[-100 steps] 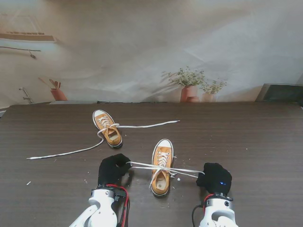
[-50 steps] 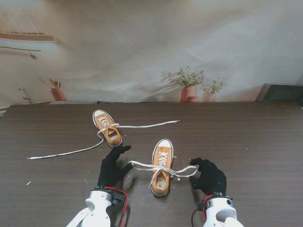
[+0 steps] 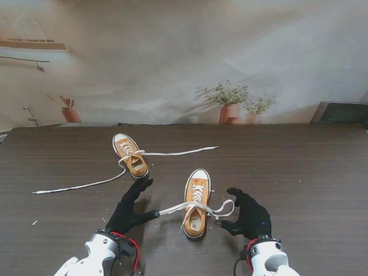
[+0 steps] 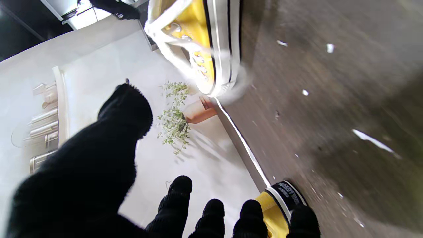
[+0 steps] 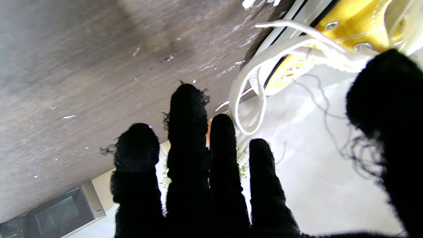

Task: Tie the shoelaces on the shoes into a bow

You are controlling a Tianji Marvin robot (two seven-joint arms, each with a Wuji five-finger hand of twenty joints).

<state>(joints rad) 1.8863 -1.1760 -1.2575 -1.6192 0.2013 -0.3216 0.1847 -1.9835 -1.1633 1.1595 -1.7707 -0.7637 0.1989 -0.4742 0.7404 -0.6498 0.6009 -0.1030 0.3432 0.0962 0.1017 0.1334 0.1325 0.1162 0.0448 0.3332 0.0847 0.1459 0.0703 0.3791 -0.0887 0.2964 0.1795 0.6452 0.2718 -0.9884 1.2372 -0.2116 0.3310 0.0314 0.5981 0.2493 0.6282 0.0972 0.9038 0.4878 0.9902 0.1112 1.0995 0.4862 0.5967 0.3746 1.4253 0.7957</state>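
Evidently both hands are spread and empty: left hand point(image 3: 131, 209) and right hand point(image 3: 247, 215) flank the near yellow sneaker point(image 3: 196, 202). Its white laces point(image 3: 185, 207) look soft, limp, light; pinch each loop near the knot.

Two yellow sneakers: near shoe point(image 3: 196, 202) with loosely looped white laces point(image 3: 198, 208); far shoe point(image 3: 130, 156) with untied laces point(image 3: 80, 185) trailing sideways.

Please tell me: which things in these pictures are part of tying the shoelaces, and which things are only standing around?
Part of the job:
- nearer shoe with its laces
- farther shoe with loose laces
- left robot hand, open
- right robot hand, open

Only standing around:
- potted plants behind the table
- small white specks on the table
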